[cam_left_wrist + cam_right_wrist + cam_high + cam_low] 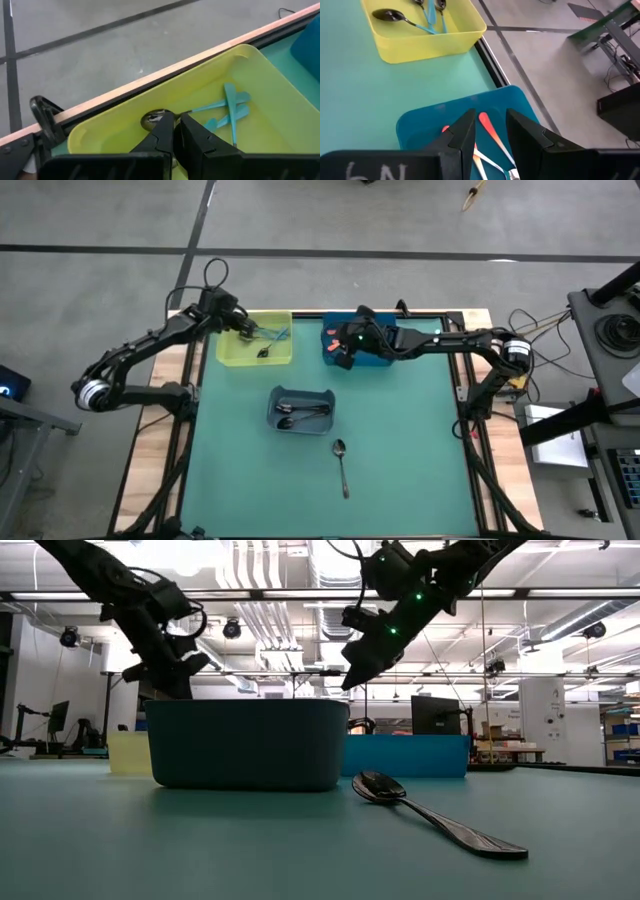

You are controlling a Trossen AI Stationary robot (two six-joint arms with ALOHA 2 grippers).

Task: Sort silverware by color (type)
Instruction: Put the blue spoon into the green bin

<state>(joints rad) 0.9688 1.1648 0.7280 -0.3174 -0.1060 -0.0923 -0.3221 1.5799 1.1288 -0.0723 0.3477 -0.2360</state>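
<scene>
My left gripper (245,330) hangs shut on a spoon above the yellow bin (225,352). Light-blue-handled spoons (230,107) lie on that bin's floor. My right gripper (343,350) hovers open over the blue bin (385,361), fingers pointing down. In the right wrist view an orange-handled spoon (487,127) lies on the blue bin's floor below the gap between the fingers, with more orange handles (479,161) beside it. Dark metal spoons (303,412) lie in the grey bin (275,398). One dark spoon (342,465) lies flat on the green mat.
The three bins stand toward the table's far half, with the grey one nearest the middle. In the low view the grey bin (245,745) hides much of the two behind it. The lone dark spoon (430,810) lies on open mat on the near side of the grey bin.
</scene>
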